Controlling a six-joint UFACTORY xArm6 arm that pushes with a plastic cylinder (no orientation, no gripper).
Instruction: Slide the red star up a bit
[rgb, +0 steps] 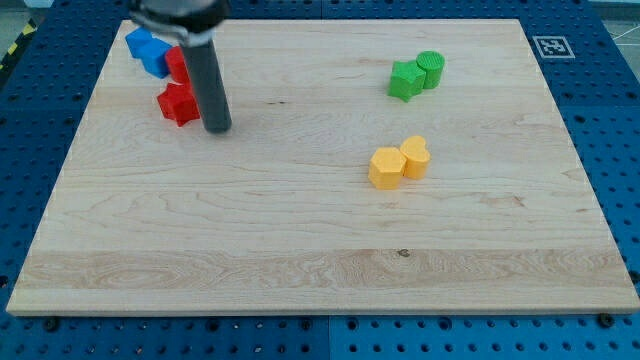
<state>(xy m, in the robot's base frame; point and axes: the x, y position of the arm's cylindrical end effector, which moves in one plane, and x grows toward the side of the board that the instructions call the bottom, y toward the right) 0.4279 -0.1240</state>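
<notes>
The red star (178, 104) lies on the wooden board (320, 240) near the view's top left. My tip (217, 127) rests on the board just right of the star and slightly below it, close to touching it. A second red block (177, 65) sits just above the star, partly hidden by the rod. Two blue blocks (148, 49) lie at the view's top left, next to that red block.
A green star-like block (405, 80) and a green cylinder (431, 68) touch at the view's upper right. A yellow hexagon (385, 168) and a yellow heart-like block (415, 157) touch right of centre. A marker tag (552, 46) sits off the board's top right corner.
</notes>
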